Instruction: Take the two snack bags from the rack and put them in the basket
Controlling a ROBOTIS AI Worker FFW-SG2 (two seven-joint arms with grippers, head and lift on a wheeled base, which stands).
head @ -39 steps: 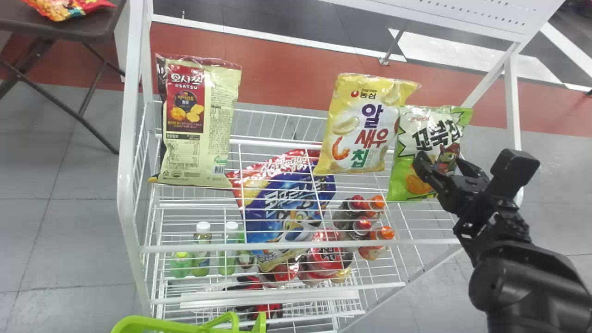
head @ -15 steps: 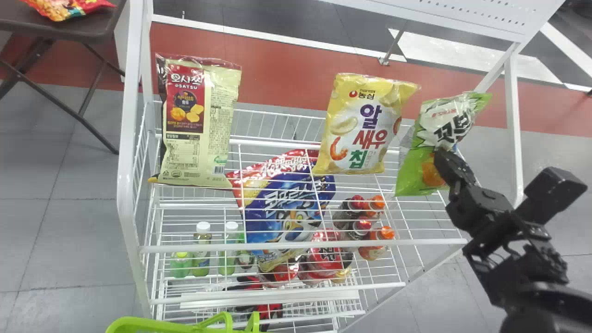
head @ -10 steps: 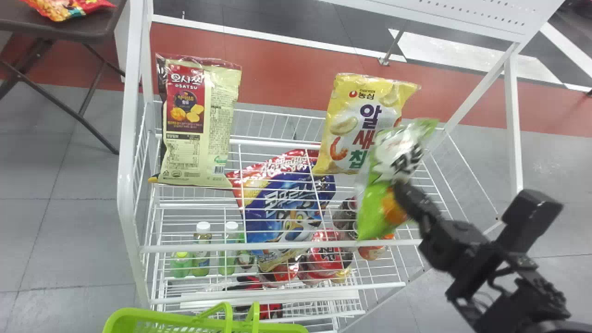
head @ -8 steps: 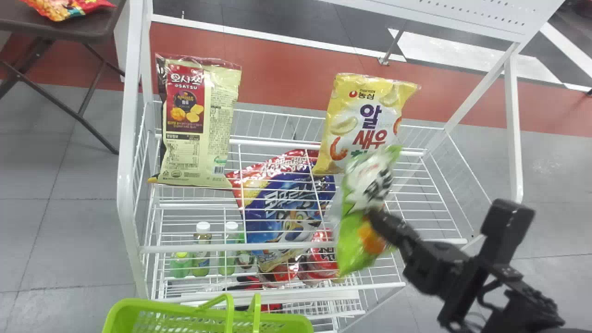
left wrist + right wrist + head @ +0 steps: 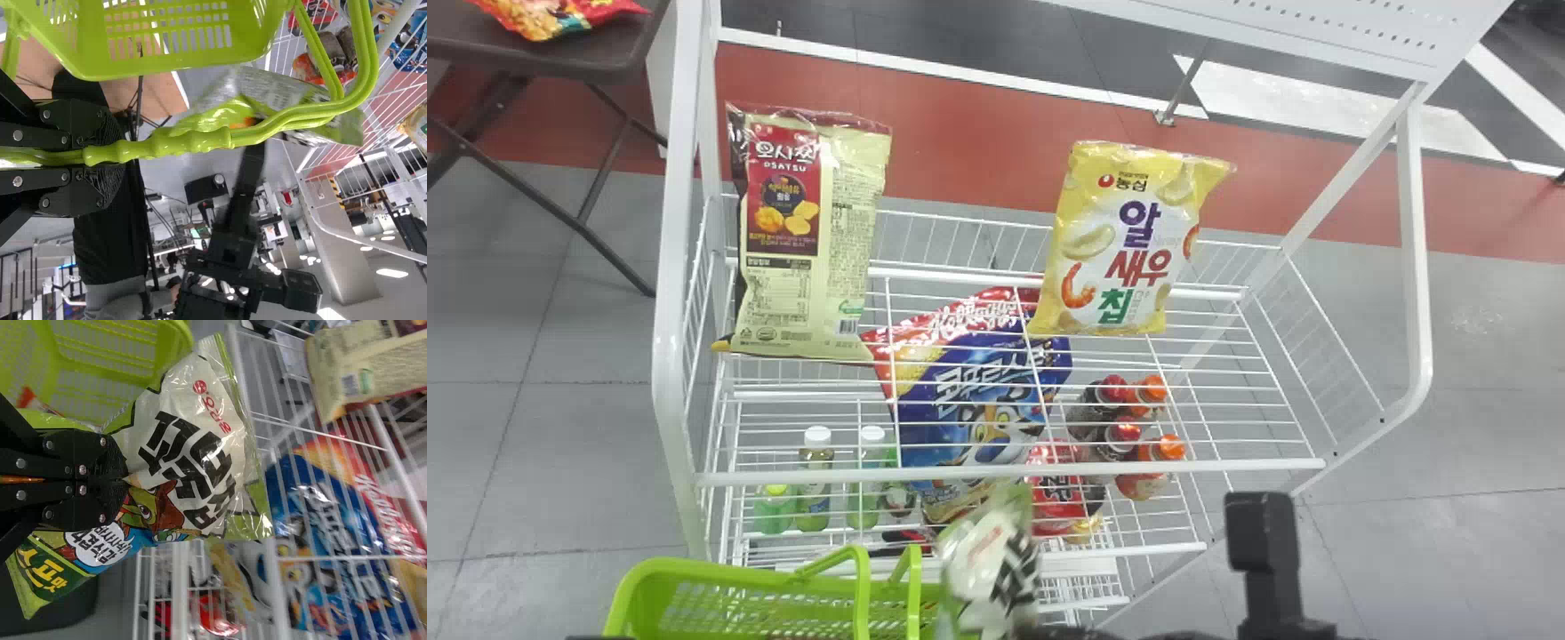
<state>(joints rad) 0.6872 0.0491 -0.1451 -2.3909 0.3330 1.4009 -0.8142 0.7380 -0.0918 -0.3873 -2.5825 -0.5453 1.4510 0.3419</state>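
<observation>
Green basket (image 5: 725, 573) (something reddish (image 5: 28, 397) inside), handle (image 5: 193, 143) clenched in left jaws (image 5: 112, 157), snack bag (image 5: 989, 569) clenched in right jaws (image 5: 1060, 633)

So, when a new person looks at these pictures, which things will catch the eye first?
Probably the green-and-white snack bag, pinched in the right gripper close to the lime-green basket, whose handle the left gripper holds. Next may come the bright yellow bag toward the right on the top shelf of the white rack, and the cream bag toward its left end.
</observation>
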